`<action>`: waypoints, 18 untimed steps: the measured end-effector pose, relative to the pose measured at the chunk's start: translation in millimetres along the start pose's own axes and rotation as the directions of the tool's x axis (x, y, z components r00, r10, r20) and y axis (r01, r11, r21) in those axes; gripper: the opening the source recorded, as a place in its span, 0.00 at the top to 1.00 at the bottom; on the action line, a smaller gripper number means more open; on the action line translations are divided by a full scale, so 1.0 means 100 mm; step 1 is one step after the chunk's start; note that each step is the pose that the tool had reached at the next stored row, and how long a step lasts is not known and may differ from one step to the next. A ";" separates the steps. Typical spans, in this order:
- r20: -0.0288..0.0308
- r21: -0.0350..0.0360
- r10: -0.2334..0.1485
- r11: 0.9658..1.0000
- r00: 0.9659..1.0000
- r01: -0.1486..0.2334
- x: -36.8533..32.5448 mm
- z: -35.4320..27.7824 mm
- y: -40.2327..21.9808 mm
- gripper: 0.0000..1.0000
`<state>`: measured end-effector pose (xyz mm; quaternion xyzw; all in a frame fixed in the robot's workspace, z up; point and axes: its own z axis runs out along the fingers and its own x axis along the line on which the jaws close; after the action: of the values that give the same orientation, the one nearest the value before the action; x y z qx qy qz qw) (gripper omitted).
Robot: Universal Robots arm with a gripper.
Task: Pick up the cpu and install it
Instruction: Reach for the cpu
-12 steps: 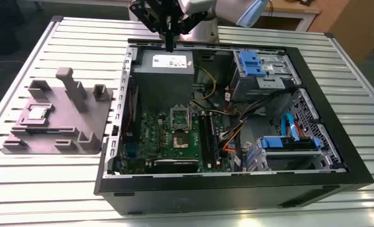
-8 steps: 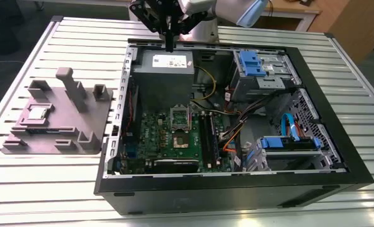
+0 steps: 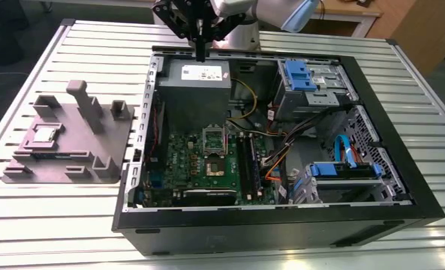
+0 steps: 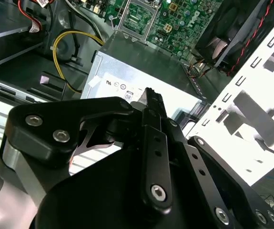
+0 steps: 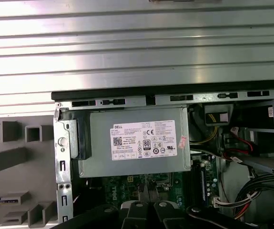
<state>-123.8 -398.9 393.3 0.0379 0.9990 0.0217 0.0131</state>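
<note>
The cpu [image 3: 44, 135], a small silvery square chip, lies in a recess of the grey fixture tray [image 3: 72, 169] at the exterior view's left, outside the computer case. My gripper [image 3: 200, 54] hangs far from it, over the back edge of the open case, just above the grey power supply box [image 3: 194, 76]. Its black fingers [image 4: 149, 98] are pressed together with nothing between them, and they point down at the power supply [image 5: 137, 143]. The green motherboard [image 3: 181, 152] lies in the case with its cpu socket [image 3: 217, 166] uncovered and its metal frame raised.
The black case wall [image 3: 282, 219] rings the motherboard. Blue drive brackets [image 3: 297, 76] and bundled cables [image 3: 282, 152] fill the case's side at the exterior view's right. Upright posts [image 3: 80, 98] stand on the fixture tray. Everything rests on a ribbed metal table [image 3: 49, 225].
</note>
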 end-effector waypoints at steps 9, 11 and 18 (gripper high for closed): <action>0.000 0.000 0.000 1.000 1.000 0.000 0.100 0.000 -0.008 0.90; 0.000 0.000 0.000 1.000 1.000 0.000 0.105 -0.001 -0.008 0.90; 0.000 0.000 0.000 1.000 1.000 0.000 0.124 -0.001 -0.010 0.90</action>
<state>-136.2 -398.9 393.1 0.0379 0.9990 0.0217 0.0131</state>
